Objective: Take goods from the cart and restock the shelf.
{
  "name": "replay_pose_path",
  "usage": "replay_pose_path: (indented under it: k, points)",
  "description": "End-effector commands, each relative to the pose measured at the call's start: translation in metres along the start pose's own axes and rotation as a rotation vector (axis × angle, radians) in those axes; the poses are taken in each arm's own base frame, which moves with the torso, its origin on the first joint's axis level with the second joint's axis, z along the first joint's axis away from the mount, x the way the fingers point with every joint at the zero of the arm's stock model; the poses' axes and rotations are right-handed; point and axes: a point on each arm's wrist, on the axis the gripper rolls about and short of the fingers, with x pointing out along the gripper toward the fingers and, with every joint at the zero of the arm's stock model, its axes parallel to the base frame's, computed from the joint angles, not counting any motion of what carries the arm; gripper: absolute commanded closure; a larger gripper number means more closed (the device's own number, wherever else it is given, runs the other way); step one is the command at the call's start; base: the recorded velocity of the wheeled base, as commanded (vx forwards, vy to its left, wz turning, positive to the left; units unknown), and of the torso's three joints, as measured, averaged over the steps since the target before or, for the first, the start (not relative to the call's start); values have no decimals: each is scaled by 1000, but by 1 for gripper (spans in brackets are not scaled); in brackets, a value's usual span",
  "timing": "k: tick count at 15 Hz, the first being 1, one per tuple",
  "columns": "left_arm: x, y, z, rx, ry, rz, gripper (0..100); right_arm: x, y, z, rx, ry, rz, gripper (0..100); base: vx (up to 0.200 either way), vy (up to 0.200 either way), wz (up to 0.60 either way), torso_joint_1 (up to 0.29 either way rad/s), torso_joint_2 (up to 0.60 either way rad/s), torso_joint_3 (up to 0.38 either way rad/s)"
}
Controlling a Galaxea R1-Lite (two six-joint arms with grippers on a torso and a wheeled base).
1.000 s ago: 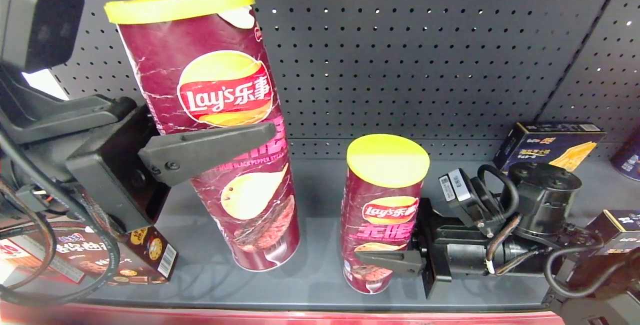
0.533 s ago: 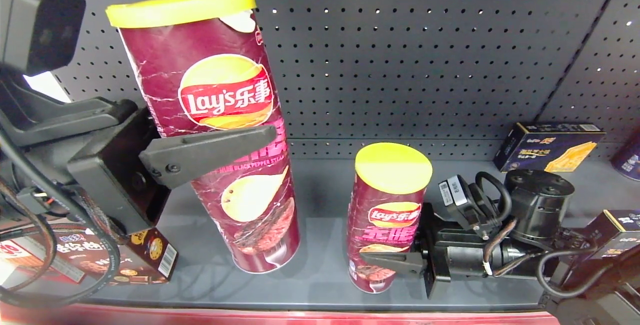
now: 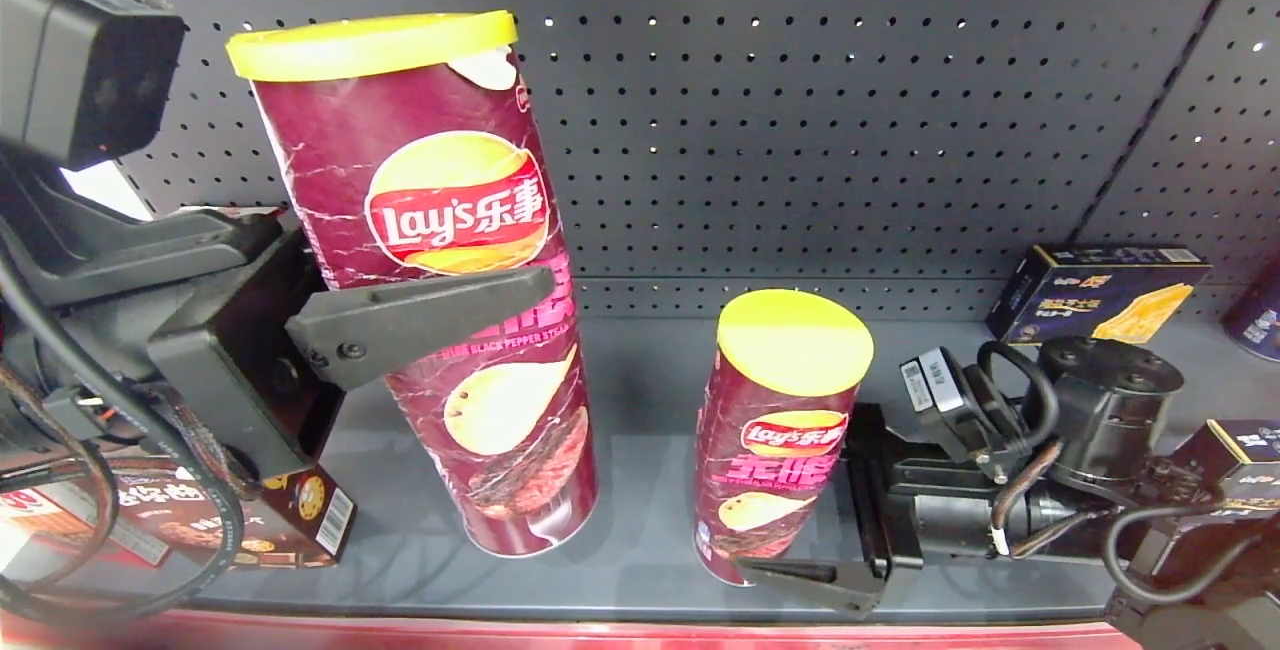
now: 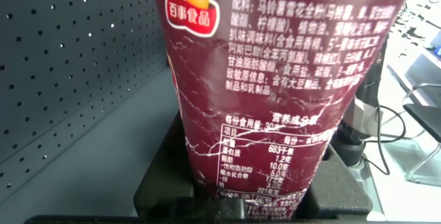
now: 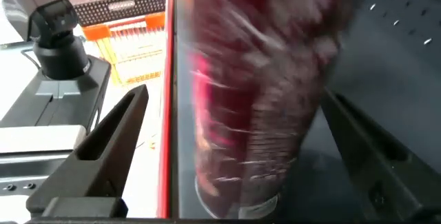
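Grey shelf [image 3: 640,380], left fingers [image 3: 420,315] clamped on tall chip can [image 3: 440,200], right fingers [image 3: 810,578] wide around shorter chip can [image 3: 780,430]

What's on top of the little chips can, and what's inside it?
A flat yellow lid sits on top of the little chips can, closing it. Because the lid covers the opening, what is inside cannot be seen.

Shop: pegboard-backed shelf [image 3: 650,400] of chip cans [image 3: 775,450] and boxes [image 3: 1100,292].
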Motion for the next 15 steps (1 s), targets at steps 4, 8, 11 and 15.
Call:
replay_pose_path:
  k: [4, 8, 11, 15]
  points:
    - [-4, 0, -5, -14, 12, 13, 100, -68, 23, 50, -132, -85, -153, 0, 0, 0, 0, 0, 0, 0]
    - [-9, -6, -5, -8, 7, 16, 100, -147, 64, 79, -164, -94, -545, 0, 0, 0, 0, 0, 0, 0]
    - [-9, -6, -2, 9, -7, 15, 100, -177, 108, 84, -141, -88, -928, 0, 0, 0, 0, 0, 0, 0]
    - [-10, -7, 0, 27, -23, 11, 100, -194, 174, 59, -21, 22, -1261, 0, 0, 0, 0, 0, 0, 0]
